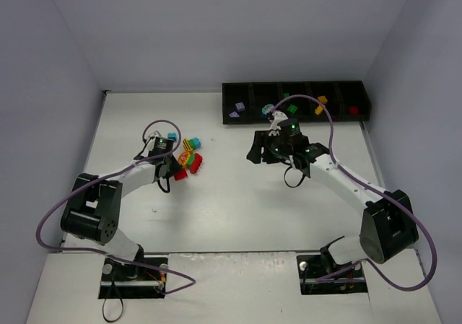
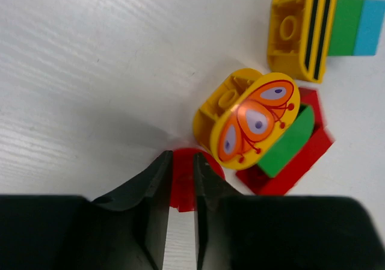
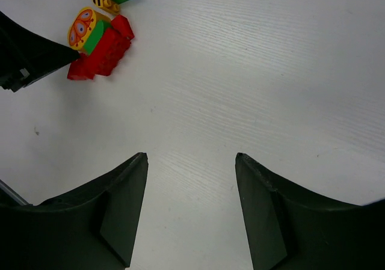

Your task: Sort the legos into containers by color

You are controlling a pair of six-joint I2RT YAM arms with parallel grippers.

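A small red plastic brick [image 2: 210, 165] is on the table just beyond the nearly shut, empty left end effector [image 2: 182, 162], presumably for the long black divided tray [image 1: 249, 120]; the right end effector [image 3: 191, 156] is seen released, empty.

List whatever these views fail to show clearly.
1. Left wrist view: the red brick just beyond the left end effector is mostly hidden by its fingers; shape unclear.
2. Left wrist view: the teal brick is cut off by the right edge.
3. Top view: bricks in the tray are too small to tell shapes.
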